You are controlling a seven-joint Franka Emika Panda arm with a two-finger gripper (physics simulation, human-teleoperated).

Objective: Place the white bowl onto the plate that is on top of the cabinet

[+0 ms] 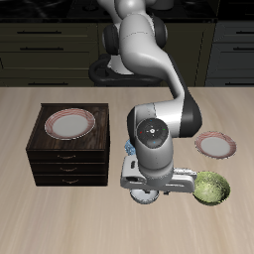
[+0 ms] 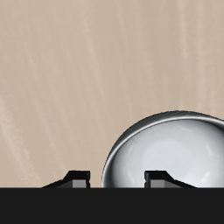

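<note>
The white bowl (image 1: 146, 198) sits on the table near the front edge, mostly hidden under my gripper (image 1: 145, 191). In the wrist view the bowl (image 2: 175, 144) is close below the gripper (image 2: 120, 179). The gripper is open, with one fingertip (image 2: 163, 178) over the bowl's inside and the other outside its rim. The plate (image 1: 68, 123) with the reddish-brown rim lies on top of the dark brown cabinet (image 1: 67, 159), which stands apart from the gripper, across the table.
A green bowl (image 1: 211, 187) sits right beside the gripper near the front edge. A pink-rimmed plate (image 1: 215, 146) lies farther back behind it. A bit of a blue patterned thing (image 1: 127, 151) shows behind the arm.
</note>
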